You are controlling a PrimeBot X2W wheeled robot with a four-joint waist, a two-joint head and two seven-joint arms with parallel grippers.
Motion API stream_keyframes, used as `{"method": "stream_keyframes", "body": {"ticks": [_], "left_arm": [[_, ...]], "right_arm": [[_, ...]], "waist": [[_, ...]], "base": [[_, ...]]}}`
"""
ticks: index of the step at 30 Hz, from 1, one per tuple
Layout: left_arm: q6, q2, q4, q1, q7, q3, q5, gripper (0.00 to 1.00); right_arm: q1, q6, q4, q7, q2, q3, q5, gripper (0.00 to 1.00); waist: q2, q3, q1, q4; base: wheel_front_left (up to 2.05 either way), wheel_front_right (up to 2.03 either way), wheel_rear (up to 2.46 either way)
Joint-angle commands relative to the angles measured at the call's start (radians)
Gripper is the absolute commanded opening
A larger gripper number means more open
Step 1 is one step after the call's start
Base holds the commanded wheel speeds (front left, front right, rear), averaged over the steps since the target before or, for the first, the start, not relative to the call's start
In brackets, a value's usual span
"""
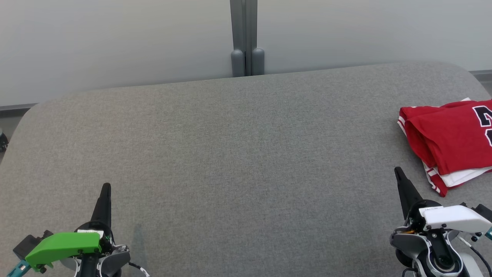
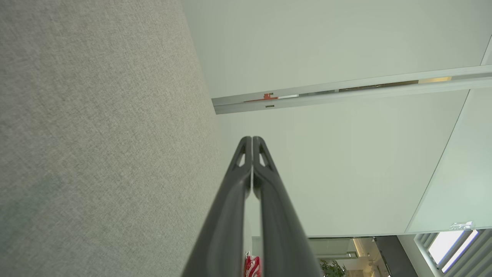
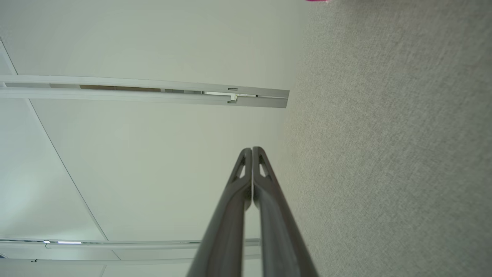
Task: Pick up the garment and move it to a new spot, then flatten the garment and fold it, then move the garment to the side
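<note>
Left claw (image 1: 106, 189) stands at the lower left of the head view, its two fingers (image 2: 230, 200) pressed together and pointing forward. Right claw (image 1: 398, 172) stands at the lower right, likewise closed tip to tip. Left wrist housing (image 1: 63, 246) is green, right wrist housing (image 1: 455, 217) white.

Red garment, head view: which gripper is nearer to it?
Right. The right gripper sits just left of the red garment, by its near corner, not touching. The left gripper is far across the grey surface, on the robot's left.
</note>
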Motion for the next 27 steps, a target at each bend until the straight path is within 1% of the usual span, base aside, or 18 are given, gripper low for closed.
{"method": "stream_keyframes", "body": {"ticks": [1, 15, 27], "left_arm": [[-0.009, 0.005, -0.005, -0.023, 0.005, 0.006, -0.023, 0.00], [-0.019, 0.006, -0.006, -0.032, 0.030, 0.023, -0.107, 0.00], [-0.018, 0.005, -0.005, -0.030, 0.032, 0.023, -0.106, 0.00]], "right_arm": [[-0.014, 0.000, -0.007, 0.008, -0.004, -0.004, 0.021, 0.00], [-0.020, 0.000, -0.007, 0.032, -0.002, -0.018, 0.113, 0.00], [-0.018, 0.000, -0.007, 0.035, 0.000, -0.020, 0.111, 0.00]], "waist": [[0.0000, 0.000, 0.0000, 0.000], [0.0000, 0.004, 0.0000, -0.001], [0.0000, 0.004, 0.0000, -0.001]], "base": [[0.00, 0.00, 0.00], [0.00, 0.00, 0.00], [0.00, 0.00, 0.00]]}}
